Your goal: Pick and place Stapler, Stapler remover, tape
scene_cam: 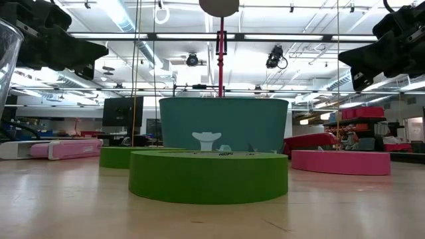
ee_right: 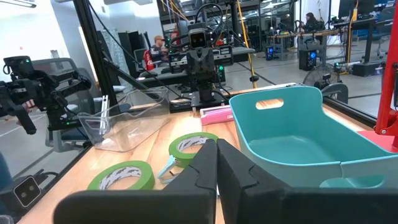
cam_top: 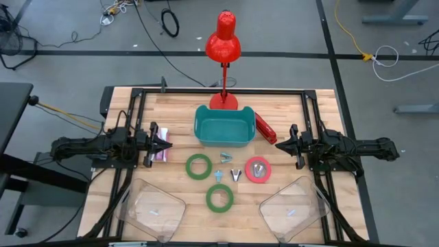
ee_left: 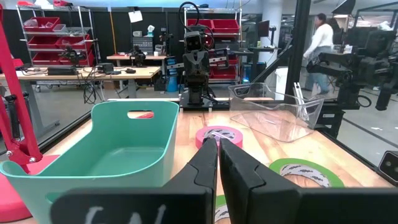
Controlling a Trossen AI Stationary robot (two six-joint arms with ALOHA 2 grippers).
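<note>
Both the left end effector [cam_top: 168, 145] and right end effector [cam_top: 279, 145] hover closed and empty beside the teal bin [cam_top: 223, 125], while three tape rolls [cam_top: 199, 166] lie on the tabletop [cam_top: 322, 110] before it.

My claw [ee_left: 219, 152] sits low in front of me with its two dark fingers [ee_left: 202, 168] pressed together, tips nearly touching, pointing across the wooden table [ee_left: 336, 155]. Just beside it is a teal bin [ee_left: 124, 146] with a handle slot in its far wall, a red lamp arm [ee_left: 12, 106] rising past it, while beyond my fingertips lies a pink tape roll [ee_left: 219, 134], a green tape roll [ee_left: 305, 172] nearer on the other side, and a clear plastic tray [ee_left: 273, 112] farther back. Across the table the other arm [ee_left: 196, 68] faces me, and a person [ee_left: 320, 46] in a white top walks through the workshop behind.
</note>
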